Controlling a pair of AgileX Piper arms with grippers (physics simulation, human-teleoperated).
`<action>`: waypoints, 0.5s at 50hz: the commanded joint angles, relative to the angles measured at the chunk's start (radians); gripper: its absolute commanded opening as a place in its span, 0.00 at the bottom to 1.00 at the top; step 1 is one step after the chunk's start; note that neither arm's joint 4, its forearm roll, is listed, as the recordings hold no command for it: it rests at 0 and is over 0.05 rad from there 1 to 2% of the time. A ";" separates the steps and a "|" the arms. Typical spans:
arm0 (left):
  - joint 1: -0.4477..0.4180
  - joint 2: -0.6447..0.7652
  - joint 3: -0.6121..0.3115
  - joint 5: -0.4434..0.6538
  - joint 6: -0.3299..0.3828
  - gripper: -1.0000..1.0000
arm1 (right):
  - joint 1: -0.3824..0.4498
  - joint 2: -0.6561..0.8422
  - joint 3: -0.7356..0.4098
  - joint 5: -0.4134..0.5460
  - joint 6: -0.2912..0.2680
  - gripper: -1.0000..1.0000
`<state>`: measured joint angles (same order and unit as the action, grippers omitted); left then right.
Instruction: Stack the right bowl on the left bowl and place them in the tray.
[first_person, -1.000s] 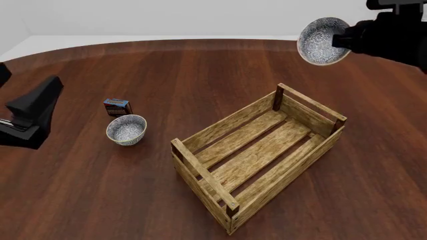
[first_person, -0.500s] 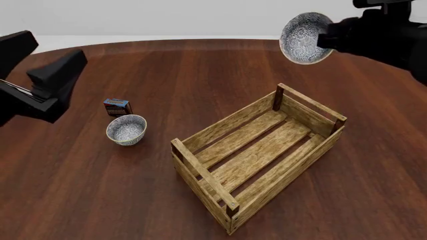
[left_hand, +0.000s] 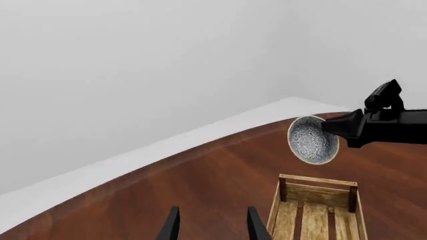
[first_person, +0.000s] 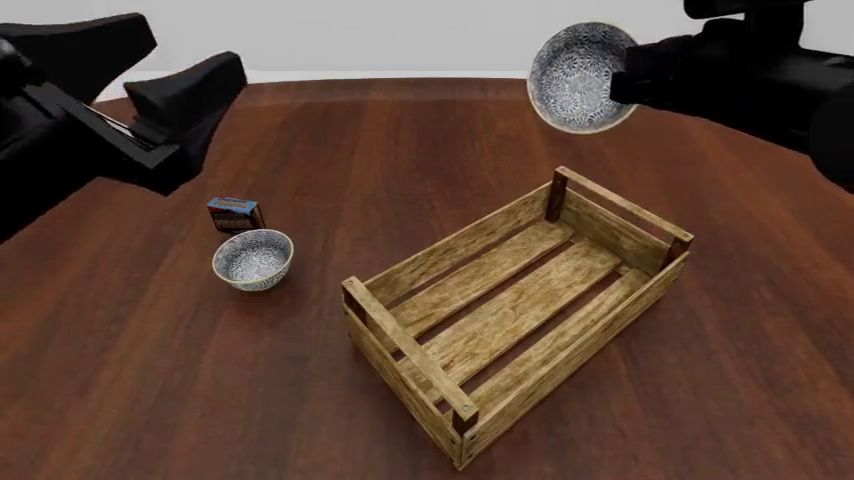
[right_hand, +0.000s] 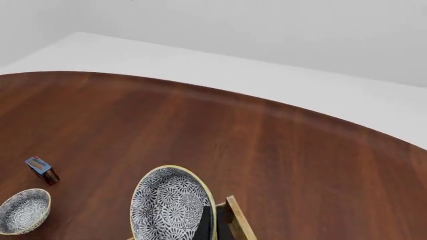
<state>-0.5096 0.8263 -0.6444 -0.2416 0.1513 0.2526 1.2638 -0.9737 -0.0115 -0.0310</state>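
The right bowl, blue-white patterned, hangs tilted on its side high above the tray's far end, and my right gripper is shut on its rim. The right wrist view shows this bowl close up with a dark finger at its edge. The left bowl stands upright on the table to the left of the tray, a light-wood slatted crate with nothing in it. My left gripper is raised above the table's far left, open and holding nothing; its fingertips point toward the held bowl.
A small red-blue box stands just behind the left bowl, almost touching it. The right arm passes through the left wrist view above the tray's end. The dark wood table ends in a curved far edge.
The right arm has carried the bowl leftward, over the tray's far end. The left arm has risen and swung forward and right, now looming above the left bowl's area.
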 joint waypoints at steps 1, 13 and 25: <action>-0.055 0.082 -0.048 -0.031 -0.023 1.00 | 0.029 -0.001 -0.011 -0.009 -0.004 0.00; -0.102 0.190 -0.120 -0.048 -0.052 1.00 | 0.053 0.012 -0.010 -0.009 -0.018 0.00; -0.147 0.265 -0.173 -0.058 -0.094 1.00 | 0.066 0.050 -0.020 -0.019 -0.028 0.00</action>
<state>-0.6186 1.0286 -0.7709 -0.2930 0.0844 0.3061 1.2933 -0.9820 -0.0234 -0.0534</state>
